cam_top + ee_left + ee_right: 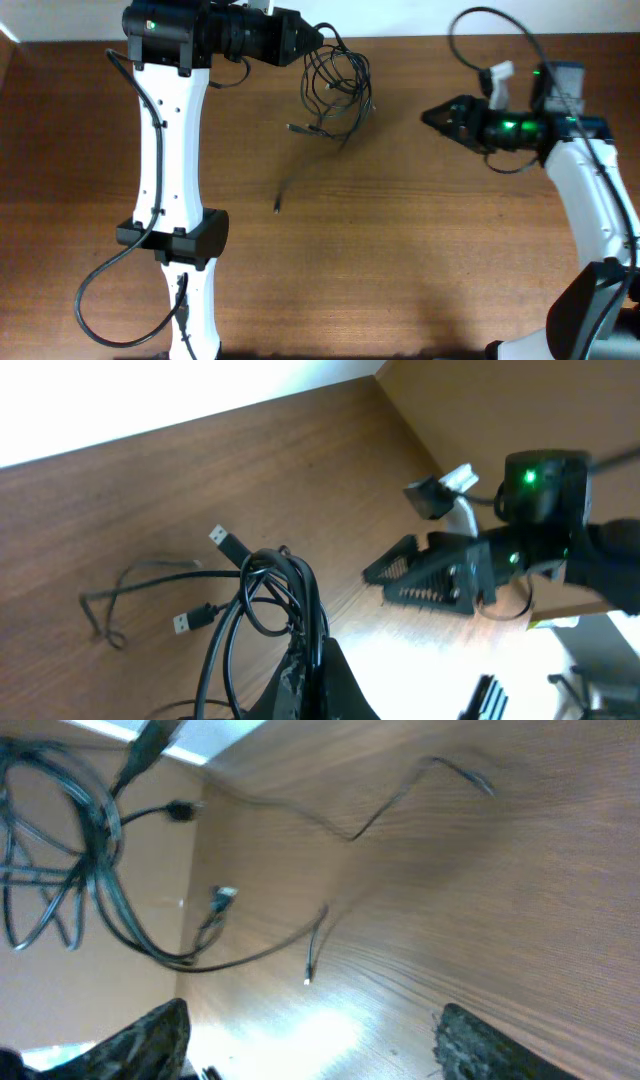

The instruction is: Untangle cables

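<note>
A loose strand (279, 198) hangs from the cables, nearer than the rest (338, 85). Right of the cables, the right gripper (432, 116) hovers with fingers spread, empty. At the cables' far end, the left gripper (316, 40) is clamped on the tangled bundle.

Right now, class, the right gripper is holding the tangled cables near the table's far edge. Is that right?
No. The left gripper holds the cables; the right gripper is open and empty, apart from them. The overhead view shows it.
</note>
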`<state>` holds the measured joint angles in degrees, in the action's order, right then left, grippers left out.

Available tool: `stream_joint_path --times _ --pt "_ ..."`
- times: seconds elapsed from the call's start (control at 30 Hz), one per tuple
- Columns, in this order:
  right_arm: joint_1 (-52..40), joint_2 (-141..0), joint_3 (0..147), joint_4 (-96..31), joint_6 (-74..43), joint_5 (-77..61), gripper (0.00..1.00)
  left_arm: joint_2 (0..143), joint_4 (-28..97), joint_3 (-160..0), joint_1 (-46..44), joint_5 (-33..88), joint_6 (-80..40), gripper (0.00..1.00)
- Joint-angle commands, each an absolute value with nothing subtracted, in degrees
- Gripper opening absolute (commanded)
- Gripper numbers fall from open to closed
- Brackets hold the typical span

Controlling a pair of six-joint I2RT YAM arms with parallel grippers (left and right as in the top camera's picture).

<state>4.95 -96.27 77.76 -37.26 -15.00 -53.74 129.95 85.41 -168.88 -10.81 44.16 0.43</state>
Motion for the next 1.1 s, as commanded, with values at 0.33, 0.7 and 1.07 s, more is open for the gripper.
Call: stream_joint_path --times 0.33,0.7,1.07 --pt "-6.6 -95.6 78.1 -21.3 -27.5 -52.0 0.85 128.6 84.5 -169.7 -10.5 49.1 -5.6 0.00" --pt "-9.0 -98.5 78.1 -20.3 -28.0 -40.2 0.51 128.6 84.4 -169.7 -12.7 57.5 -6.1 0.00" --pt "6.0 -92.6 78.1 -23.6 -27.3 -37.2 0.04 128.6 89.3 -169.7 -7.7 49.4 -2.7 0.00"
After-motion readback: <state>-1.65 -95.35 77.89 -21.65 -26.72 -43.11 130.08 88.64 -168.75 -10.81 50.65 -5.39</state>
